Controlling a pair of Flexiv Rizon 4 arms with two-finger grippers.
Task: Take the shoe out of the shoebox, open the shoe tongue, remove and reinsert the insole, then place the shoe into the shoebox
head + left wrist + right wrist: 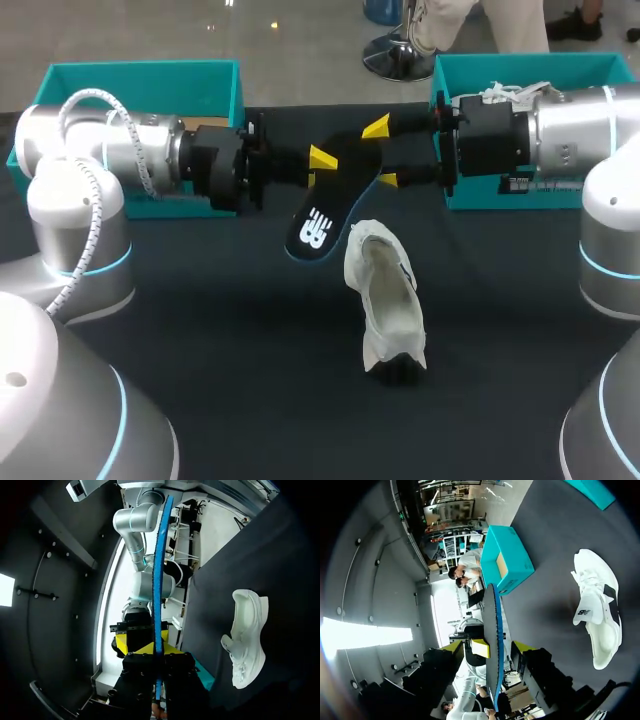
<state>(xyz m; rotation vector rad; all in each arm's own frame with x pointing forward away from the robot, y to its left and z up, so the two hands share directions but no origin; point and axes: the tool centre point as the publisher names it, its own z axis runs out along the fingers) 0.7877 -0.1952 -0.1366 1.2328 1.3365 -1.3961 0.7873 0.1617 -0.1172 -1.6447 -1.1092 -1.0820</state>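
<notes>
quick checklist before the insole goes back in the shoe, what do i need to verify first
1. Left end effector gripping the black foam insole with the blue edge: ok, its fingers press it from both sides.
2. Right end effector clear of the insole: ok, open, with one finger on each side and not touching it.
3. White low-top sneaker free of both end effectors: ok, it lies alone on the dark table.
4. Sneaker opening facing up: ok in the head view.
5. Tongue folded fully back: cannot tell.
</notes>
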